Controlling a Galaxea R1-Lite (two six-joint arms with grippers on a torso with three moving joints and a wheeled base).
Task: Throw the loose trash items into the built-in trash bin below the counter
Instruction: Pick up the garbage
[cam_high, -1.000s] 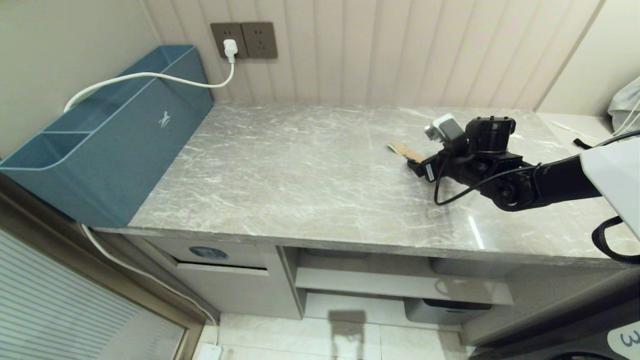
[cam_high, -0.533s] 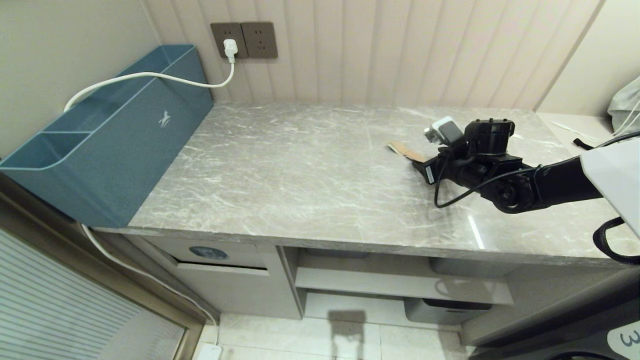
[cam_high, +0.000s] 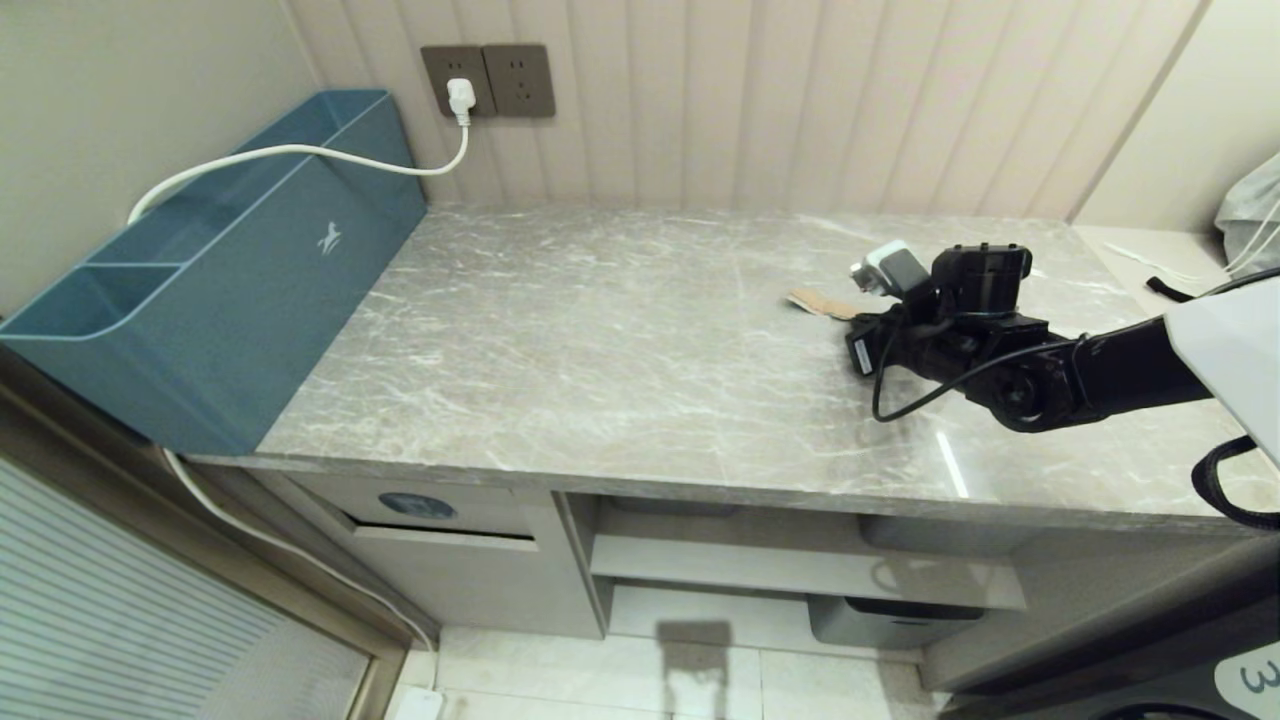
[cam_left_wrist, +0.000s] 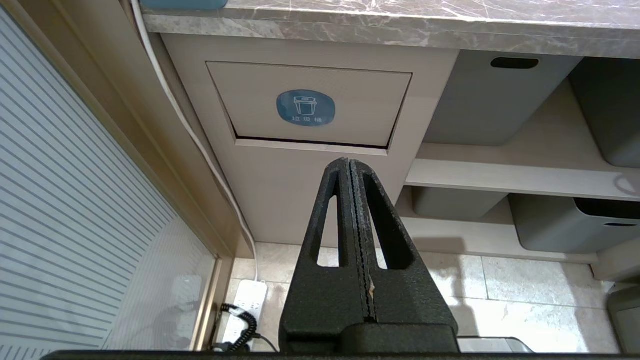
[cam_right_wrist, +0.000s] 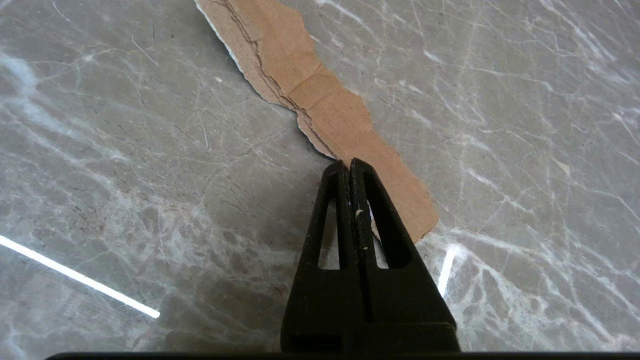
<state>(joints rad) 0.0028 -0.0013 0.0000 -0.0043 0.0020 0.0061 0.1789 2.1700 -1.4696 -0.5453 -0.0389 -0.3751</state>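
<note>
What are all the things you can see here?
counter: one, grey marble-look, spanning the middle.
cardboard scrap: one, brown, torn, on the counter's right part.
long box: one, blue-teal, at the counter's left end.
wall sockets: two, dark, above the counter.
plug and cable: one, white, running from a socket over the box.
trash bin flap: one, beige with a round blue sticker, below the counter.
tubs: several, grey, on shelves beside the bin.
power strip: one, white, on the floor.
right gripper: black, shut on the cardboard scrap's edge.
left gripper: black, shut, empty, facing the bin.
</note>
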